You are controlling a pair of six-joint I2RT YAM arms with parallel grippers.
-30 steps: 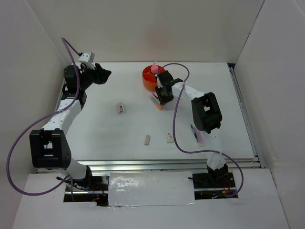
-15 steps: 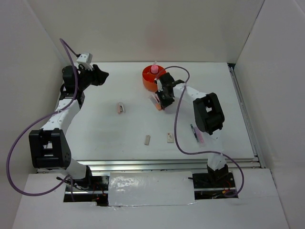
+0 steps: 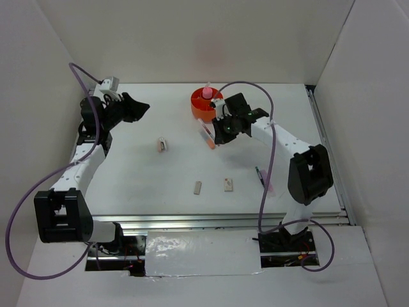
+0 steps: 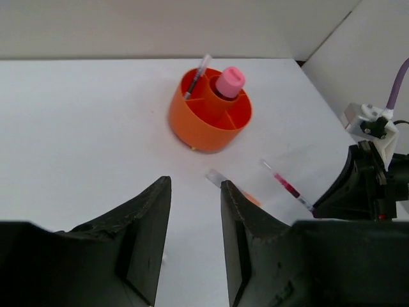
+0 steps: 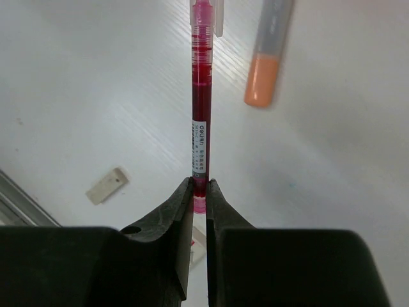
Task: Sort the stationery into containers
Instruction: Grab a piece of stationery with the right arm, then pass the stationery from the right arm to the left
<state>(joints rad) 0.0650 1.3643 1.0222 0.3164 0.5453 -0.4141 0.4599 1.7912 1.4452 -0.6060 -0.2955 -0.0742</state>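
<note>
The round orange container (image 3: 200,110) stands at the back centre, its wall (image 4: 192,128) also facing the left wrist view. A pink glue stick (image 4: 230,81) stands in its central ring and a thin pen (image 4: 197,77) leans in a side compartment. Just in front of it, my right gripper (image 3: 220,135) is shut on the end of a red-pink pen (image 5: 200,96), which sticks straight out from the fingertips (image 5: 199,187). An orange-tipped marker (image 5: 263,80) lies on the table beside it. My left gripper (image 3: 142,107) hovers open at the back left, with nothing between its fingers (image 4: 195,185).
A small stapler-like tool and two small erasers lie on the table: the tool at the left centre (image 3: 163,145), a beige one (image 3: 197,187) and a white one (image 3: 228,185) nearer the front. Two pens (image 3: 263,179) lie by the right arm. White walls enclose the table on three sides.
My right gripper closed on the red-pink pen, and the right arm's elbow swung out to the right. The left gripper shifted slightly.
</note>
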